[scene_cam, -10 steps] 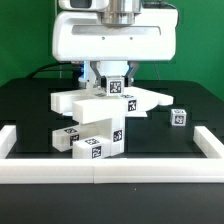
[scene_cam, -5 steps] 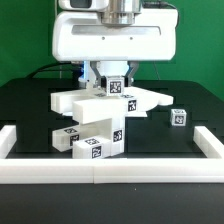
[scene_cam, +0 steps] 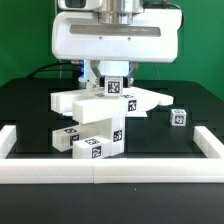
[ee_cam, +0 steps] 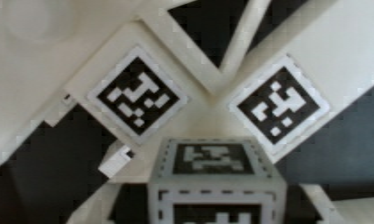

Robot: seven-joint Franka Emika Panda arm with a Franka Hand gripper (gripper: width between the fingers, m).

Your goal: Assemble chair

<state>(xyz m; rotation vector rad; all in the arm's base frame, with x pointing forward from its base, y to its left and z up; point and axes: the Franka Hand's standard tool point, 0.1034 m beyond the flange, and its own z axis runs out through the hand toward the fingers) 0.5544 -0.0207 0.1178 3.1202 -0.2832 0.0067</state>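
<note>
One cube point(scene_cam: 178, 117) lies apart; one pincer point(scene_cam: 113, 76) clasps a tagged cube point(scene_cam: 115, 89).

— How is the arm point(scene_cam: 121, 8) set?
— Straight down, wrist point(scene_cam: 110, 40) upright, gripper point(scene_cam: 108, 78) hanging directly beneath it.
— And the jaws?
— Partly parted; they clamp a tagged cube.

I see a white rail point(scene_cam: 150, 170) bordering the black desk's point(scene_cam: 165, 142) near edge and sides, green wall point(scene_cam: 20, 40) behind.
</note>
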